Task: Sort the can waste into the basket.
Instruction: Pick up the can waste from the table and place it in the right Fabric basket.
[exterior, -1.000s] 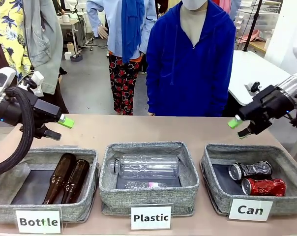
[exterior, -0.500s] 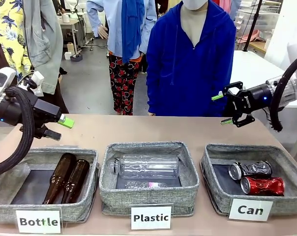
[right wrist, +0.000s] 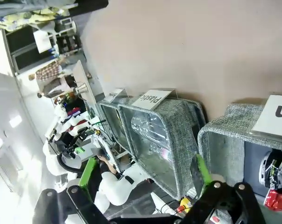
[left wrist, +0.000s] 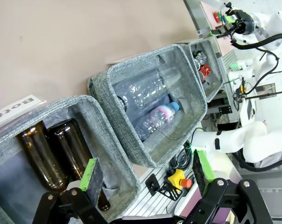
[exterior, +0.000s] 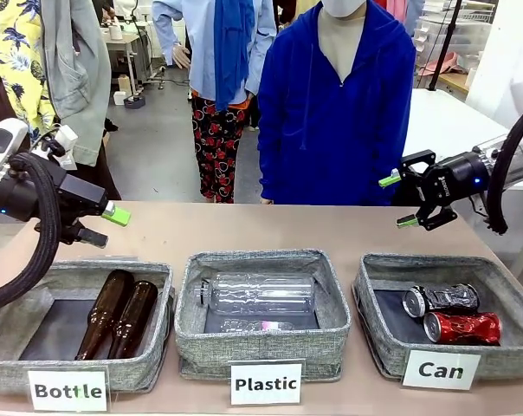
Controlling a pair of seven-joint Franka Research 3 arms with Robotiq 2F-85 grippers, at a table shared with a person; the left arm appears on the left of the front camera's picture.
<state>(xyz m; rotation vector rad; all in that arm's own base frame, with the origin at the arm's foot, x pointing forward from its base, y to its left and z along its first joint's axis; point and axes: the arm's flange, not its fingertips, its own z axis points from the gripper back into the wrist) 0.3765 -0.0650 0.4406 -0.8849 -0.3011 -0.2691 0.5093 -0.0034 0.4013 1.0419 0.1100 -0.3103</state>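
Hovering above the worktop (exterior: 270,227) at three o'clock of the front view, the right gripper (exterior: 398,201) has swung back from over the bin labelled "Can" (exterior: 378,334), its jaws apart and empty. Both cans already lie in that bin, the silver can (exterior: 441,299) just behind the red can (exterior: 463,328). The left gripper (exterior: 116,214) stays at nine o'clock above the bottle bin (exterior: 153,347), holding nothing. The plastic bin (exterior: 261,351) sits between the two.

From the left wrist, its fingers (left wrist: 90,173) stand wide apart over the brown bottles (left wrist: 40,156).

From the right wrist, the green pads (right wrist: 199,171) are spread; the red can (right wrist: 277,199) peeks at five o'clock. The sorting looks finished.
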